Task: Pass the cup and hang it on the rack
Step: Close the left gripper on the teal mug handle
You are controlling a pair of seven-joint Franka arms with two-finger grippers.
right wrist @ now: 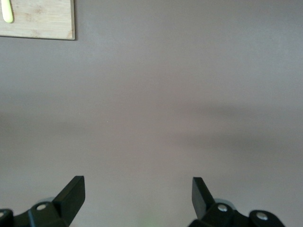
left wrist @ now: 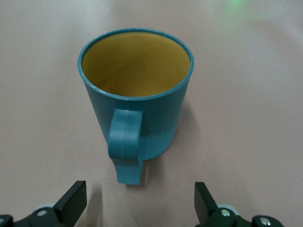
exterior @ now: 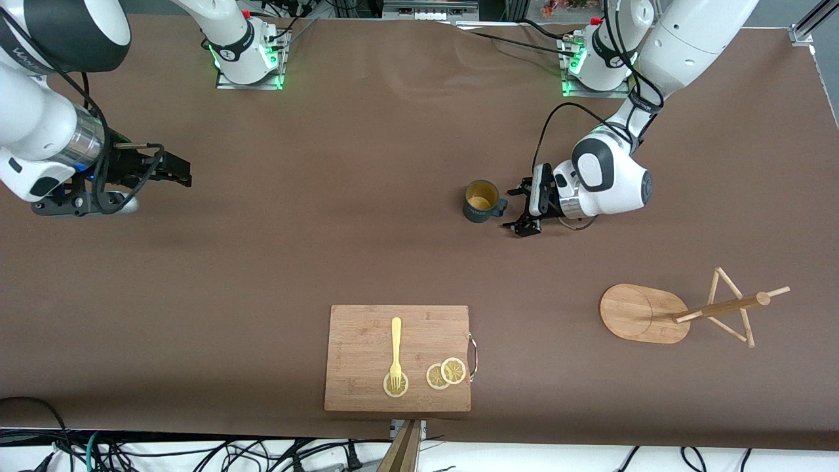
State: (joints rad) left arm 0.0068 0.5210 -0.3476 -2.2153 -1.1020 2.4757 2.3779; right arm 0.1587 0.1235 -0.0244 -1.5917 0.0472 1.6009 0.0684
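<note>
Teal cup (exterior: 482, 200) stands upright on your brown table (exterior: 328, 229), with the left gripper (exterior: 522, 208) just beside its handle.

You can see the cup's yellow inside, and its handle points toward the left gripper, whose fingers (left wrist: 73, 201) are spread wide and hold nothing. Your rack (exterior: 682, 313), made of light wood, stands nearer to the front camera than the cup, toward the left arm's end of the table. A wooden cutting board (exterior: 367, 387) lies near the front edge, with a yellow fork (exterior: 396, 354) and three lemon slices (exterior: 446, 373) on it; the fork's tip rests on one slice. Your right gripper (exterior: 180, 172) waits over bare table at the right arm's end, fingers (right wrist: 71, 196) wide and holding nothing. You can see faint lettering on the right arm, but not read it.
</note>
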